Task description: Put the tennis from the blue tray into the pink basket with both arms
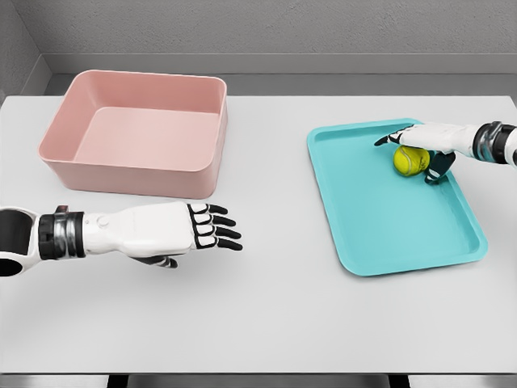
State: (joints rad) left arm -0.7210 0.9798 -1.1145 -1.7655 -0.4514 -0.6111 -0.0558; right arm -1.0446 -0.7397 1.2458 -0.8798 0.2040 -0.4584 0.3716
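Fingers [216,226] of the left hand [157,230] stretched out flat and relaxed, holding nothing, hovering over the table [266,315] just in front of the pink basket [137,133], palm-side down. Pink basket itself empty, well left of the blue tray [392,198]. Further right, the tennis ball [411,160] sitting in the far part of the blue tray, near its right rim. Right hand [432,144] reaching in over the ball, index finger extended past it, thumb curling below on the near side; touching or nearly so, not yet a closed grasp as far as can be told. Probably light, slightly springy, fuzzy rather than slippery, but free to roll; best pinched across its middle from opposite sides.
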